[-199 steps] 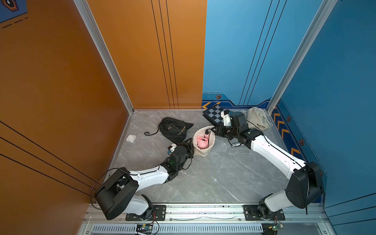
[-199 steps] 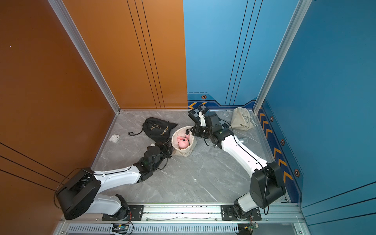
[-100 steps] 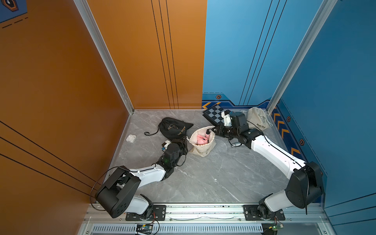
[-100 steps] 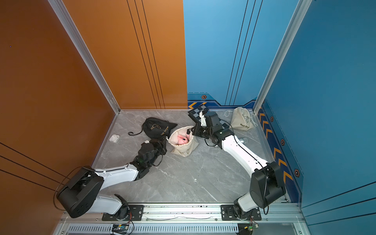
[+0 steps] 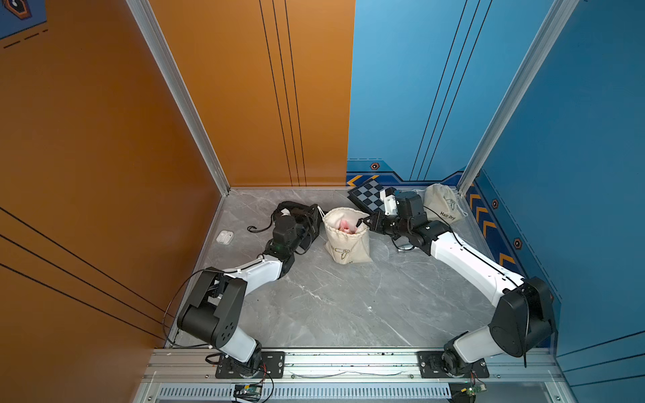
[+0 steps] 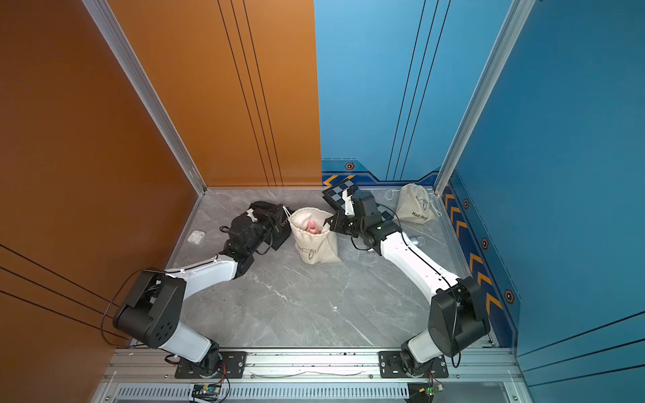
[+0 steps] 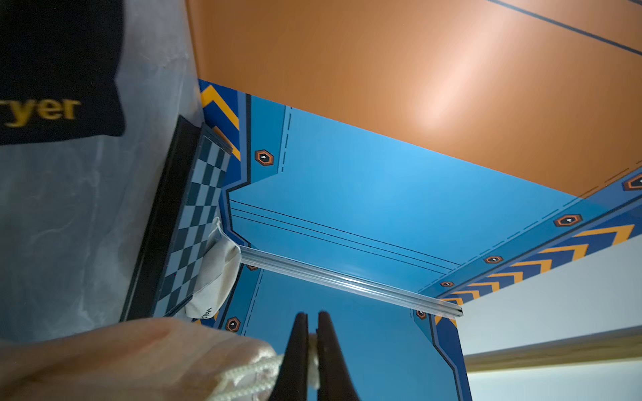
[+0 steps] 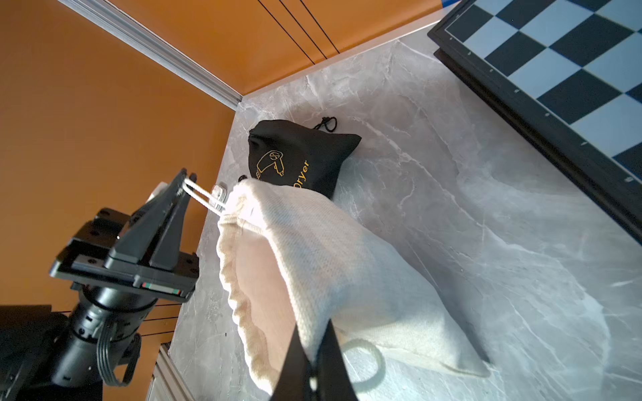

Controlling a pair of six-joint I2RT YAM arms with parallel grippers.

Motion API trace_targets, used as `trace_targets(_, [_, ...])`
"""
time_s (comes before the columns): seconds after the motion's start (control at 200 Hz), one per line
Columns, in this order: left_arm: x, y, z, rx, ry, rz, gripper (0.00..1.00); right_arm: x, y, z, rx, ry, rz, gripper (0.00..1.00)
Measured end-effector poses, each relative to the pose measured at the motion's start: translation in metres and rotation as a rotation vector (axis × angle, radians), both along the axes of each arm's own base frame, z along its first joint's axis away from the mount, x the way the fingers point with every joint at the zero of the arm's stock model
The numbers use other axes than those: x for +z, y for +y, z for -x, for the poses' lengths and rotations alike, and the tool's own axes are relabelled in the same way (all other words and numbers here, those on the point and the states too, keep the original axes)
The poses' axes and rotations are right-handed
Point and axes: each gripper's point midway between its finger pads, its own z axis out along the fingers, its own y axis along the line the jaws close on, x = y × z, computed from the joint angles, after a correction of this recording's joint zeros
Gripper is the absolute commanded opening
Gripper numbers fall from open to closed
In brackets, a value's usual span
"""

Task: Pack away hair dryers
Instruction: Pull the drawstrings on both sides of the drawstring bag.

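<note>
A cream drawstring bag (image 5: 349,244) (image 6: 316,244) stands in the middle of the floor, its mouth open. A pale pink hair dryer (image 5: 346,226) (image 6: 313,226) shows inside it. My left gripper (image 7: 312,317) (image 8: 187,177) is shut on the bag's white drawstring (image 8: 203,198) at the bag's left side, and the cord is pulled taut. At the opposite side my right gripper (image 8: 312,330) (image 5: 363,221) is shut on the bag's rim (image 8: 312,277). The cloth hides the rest of the pink dryer. No other dryer shows.
A black "Hair Dryer" bag (image 8: 298,156) (image 6: 279,226) lies just behind my left wrist. A closed cream bag (image 5: 443,207) sits in the back right corner beside a chessboard (image 5: 370,195). A white earbud case (image 5: 224,237) lies by the orange wall. A silver-grey object (image 6: 415,240) lies under my right arm.
My left gripper has moved from the bag's front to its left rim and shut on the drawstring. The bag now stands more upright. The right arm has held still.
</note>
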Motion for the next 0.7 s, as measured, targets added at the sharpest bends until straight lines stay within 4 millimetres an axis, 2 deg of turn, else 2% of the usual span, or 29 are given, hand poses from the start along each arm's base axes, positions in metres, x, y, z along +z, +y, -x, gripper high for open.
trace_targets(0.145, [0.029, 0.003, -0.018, -0.03, -0.066, 0.007, 0.0, 0.02, 0.009, -0.013, 0.012, -0.054, -0.011, 0.0])
trace_targets(0.245, [0.034, 0.009, -0.025, -0.043, -0.083, 0.005, 0.0, 0.031, 0.014, -0.028, 0.015, -0.101, -0.023, 0.0])
trace_targets(0.375, [0.019, 0.011, -0.035, -0.065, -0.067, -0.006, 0.0, 0.028, 0.018, -0.049, 0.021, -0.128, -0.042, 0.0])
trace_targets(0.51, [-0.008, 0.003, -0.044, -0.105, -0.037, -0.009, 0.0, 0.011, 0.017, -0.067, 0.026, -0.127, -0.054, 0.0])
trace_targets(0.596, [-0.021, -0.003, -0.046, -0.125, -0.019, -0.006, 0.0, 0.002, 0.016, -0.074, 0.032, -0.122, -0.057, 0.0])
trace_targets(0.701, [-0.023, -0.011, -0.044, -0.151, -0.03, 0.004, 0.0, 0.001, 0.012, -0.075, 0.03, -0.139, -0.059, 0.04])
